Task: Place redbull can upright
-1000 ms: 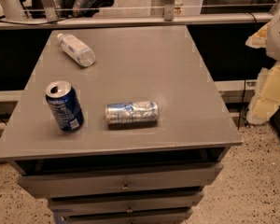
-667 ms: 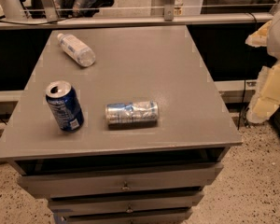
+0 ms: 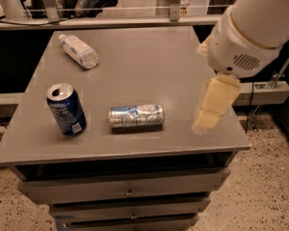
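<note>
The redbull can [image 3: 136, 115] lies on its side near the front middle of the grey table [image 3: 149, 61], its long axis running left to right. It is slim, silver with blue patches and slightly dented. My gripper [image 3: 205, 119] hangs from the white arm [image 3: 253, 28] at the right side of the table. It is to the right of the can, apart from it, and holds nothing.
A wider dark blue soda can [image 3: 66, 109] stands upright at the front left. A clear plastic bottle [image 3: 78, 51] lies on its side at the back left. Drawers [image 3: 130, 191] sit below the table's front edge. A rail runs behind the table.
My arm and gripper have swung in from the right edge of the view to over the table's right side. The cans and the bottle have not moved.
</note>
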You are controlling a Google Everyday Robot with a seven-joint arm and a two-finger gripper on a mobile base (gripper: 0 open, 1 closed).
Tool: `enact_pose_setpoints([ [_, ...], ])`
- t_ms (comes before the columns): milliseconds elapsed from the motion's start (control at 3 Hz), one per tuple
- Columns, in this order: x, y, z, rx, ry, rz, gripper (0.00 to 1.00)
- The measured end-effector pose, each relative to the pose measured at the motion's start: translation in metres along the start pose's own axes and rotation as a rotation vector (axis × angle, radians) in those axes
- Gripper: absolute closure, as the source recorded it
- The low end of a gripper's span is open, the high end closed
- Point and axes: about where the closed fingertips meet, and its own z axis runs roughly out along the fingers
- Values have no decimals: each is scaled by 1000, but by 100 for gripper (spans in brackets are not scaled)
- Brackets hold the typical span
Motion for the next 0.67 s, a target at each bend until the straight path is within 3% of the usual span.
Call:
enact_pose_setpoints([
  [667,-97,16,74,-49,-33,-45,0],
])
